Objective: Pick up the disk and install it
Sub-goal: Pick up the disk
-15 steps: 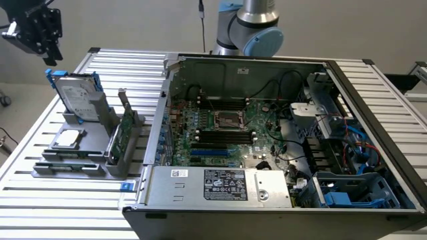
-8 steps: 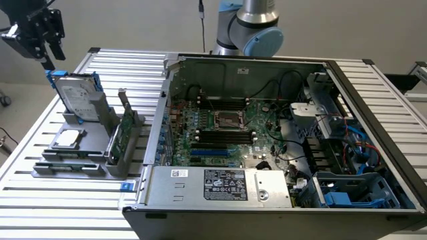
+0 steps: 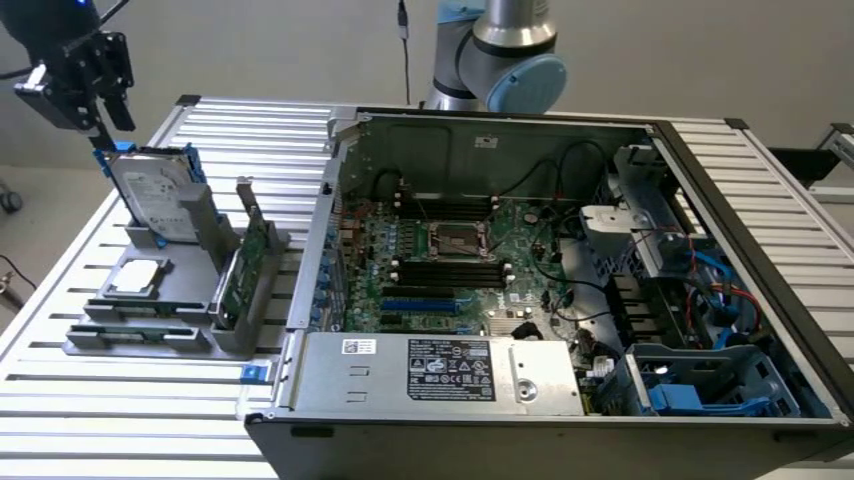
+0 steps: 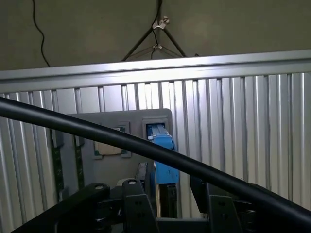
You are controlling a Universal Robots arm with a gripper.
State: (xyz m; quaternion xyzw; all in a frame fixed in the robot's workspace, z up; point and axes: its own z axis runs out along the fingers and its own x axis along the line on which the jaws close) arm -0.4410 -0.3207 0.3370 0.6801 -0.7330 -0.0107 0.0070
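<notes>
Blue plastic is framing the disk (image 3: pixel 150 195), which is standing upright on edge in the back slot of a grey holder (image 3: pixel 200 215) at the exterior view's left end of the ribbed metal worktop (image 3: pixel 80 400). The gripper (image 3: pixel 104 130) is hanging right at the disk's top edge; whether it is touching, I cannot tell. In the wrist view its fingers (image 4: pixel 136 204) are standing apart with the disk between them, clamping nothing.

The pick-up is the step in hand, and I judge it hardly started: the disk is sitting in its slot, not yet grasped. A grasp here is calling for the jaws to straddle the thin edge squarely, and for a straight lift, since the slot is hugging the frame.

In the same holder a small silver chip (image 3: pixel 139 279) is lying flat in a recess, and a green circuit card (image 3: pixel 230 275) is standing upright nearer the case. Further right, the open computer case (image 3: pixel 787 330) is holding its motherboard (image 3: pixel 454 260), a boxed power supply (image 3: pixel 441 370) along the near edge, and a blue drive bay (image 3: pixel 681 395) in the near right corner.
</notes>
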